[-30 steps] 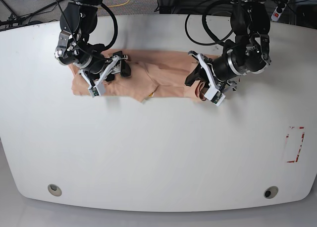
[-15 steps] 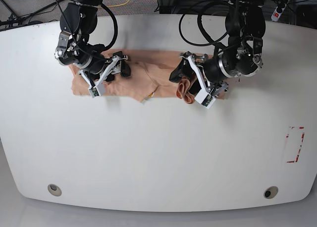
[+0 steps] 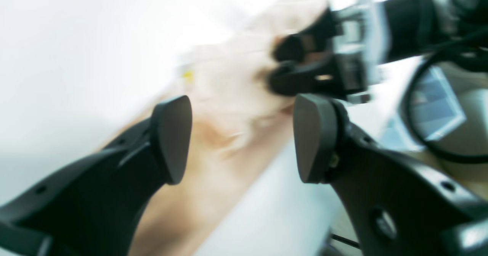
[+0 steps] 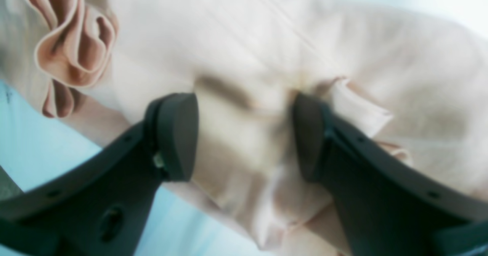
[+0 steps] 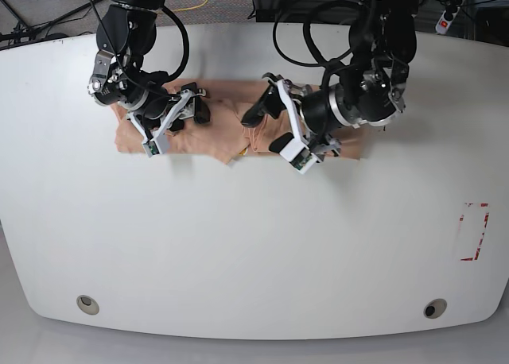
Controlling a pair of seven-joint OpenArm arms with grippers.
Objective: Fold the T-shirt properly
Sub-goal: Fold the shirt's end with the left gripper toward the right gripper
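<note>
The peach T-shirt (image 5: pixel 223 121) lies as a long folded band across the far part of the white table (image 5: pixel 254 245). My left gripper (image 5: pixel 266 125) hovers over the band's middle. In the left wrist view the left gripper (image 3: pixel 240 134) is open with nothing between its fingers, and the blurred T-shirt (image 3: pixel 228 88) below shows a small yellow spot (image 3: pixel 187 74). My right gripper (image 5: pixel 191 118) is at the band's left part. In its own view the right gripper (image 4: pixel 244 134) is open, straddling flat cloth of the T-shirt (image 4: pixel 267 38), with a ruffled fold (image 4: pixel 72 46) nearby.
A red-marked rectangle (image 5: pixel 473 233) is taped near the table's right edge. Two round holes (image 5: pixel 87 304) (image 5: pixel 434 308) sit near the front edge. Cables hang behind the far edge. In the left wrist view the right gripper (image 3: pixel 289 65) shows close ahead.
In the base view the left arm has swept leftward along the shirt with a bunch of cloth, then opened and let it go. The right arm has stayed put.
</note>
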